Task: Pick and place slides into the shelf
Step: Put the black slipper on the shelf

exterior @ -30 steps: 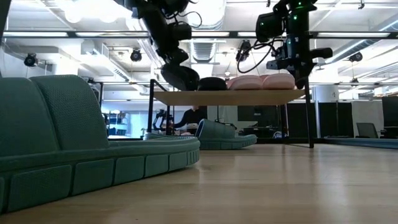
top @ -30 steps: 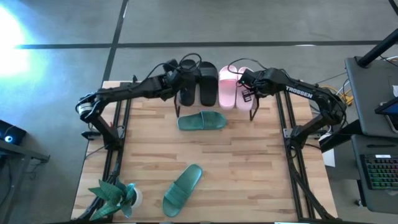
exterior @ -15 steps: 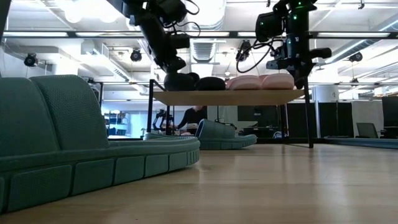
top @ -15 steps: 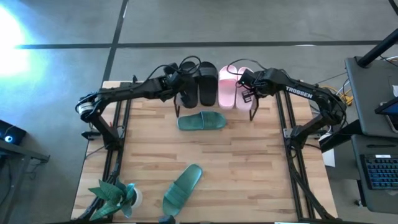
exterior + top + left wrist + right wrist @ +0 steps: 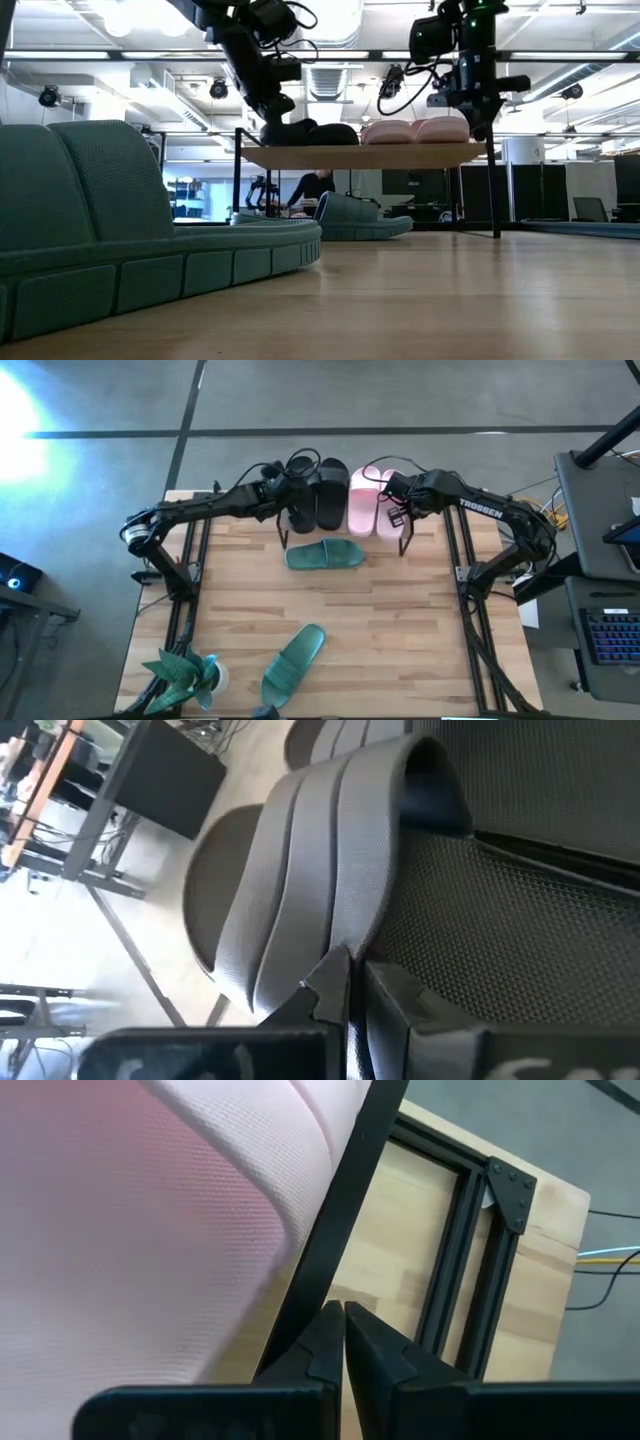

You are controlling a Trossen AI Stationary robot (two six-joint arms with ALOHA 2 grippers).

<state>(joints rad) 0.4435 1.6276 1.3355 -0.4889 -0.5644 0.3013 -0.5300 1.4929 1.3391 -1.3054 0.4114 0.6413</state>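
The shelf (image 5: 370, 155) stands at the table's far edge on thin black legs (image 5: 404, 542). On its plank lie two black slides (image 5: 300, 508) (image 5: 332, 493) and two pink slides (image 5: 362, 500) (image 5: 386, 512). Two teal slides lie soles down on the table, one just in front of the shelf (image 5: 323, 554) and one near the front edge (image 5: 293, 664). My left gripper (image 5: 286, 495) is shut on the left black slide. My right gripper (image 5: 394, 508) is shut at the shelf's right end, beside the outer pink slide (image 5: 150, 1210). My left gripper pinches the edge of the left black slide's strap (image 5: 340, 945) between its two fingers, coming from the table's left side. The slide lies on the shelf's plank beside the other black slide. My right gripper's shut fingertips (image 5: 325, 1320) touch a thin black bar of the shelf (image 5: 350, 1200) beside the pink slide, coming from the table's right side. Whether they pinch it or only press it, I cannot tell.
A teal-green potted plant (image 5: 185, 675) stands at the table's near left corner. Black frame rails (image 5: 190, 590) (image 5: 470, 610) run along the table's left and right sides. Bare wood lies between the two teal slides.
My left gripper has gone down with the left black slide, which hung tilted above the shelf and now lies on the plank. The shelf, with all the slides on it, has slid a little toward the table's left edge, and my right gripper has followed it.
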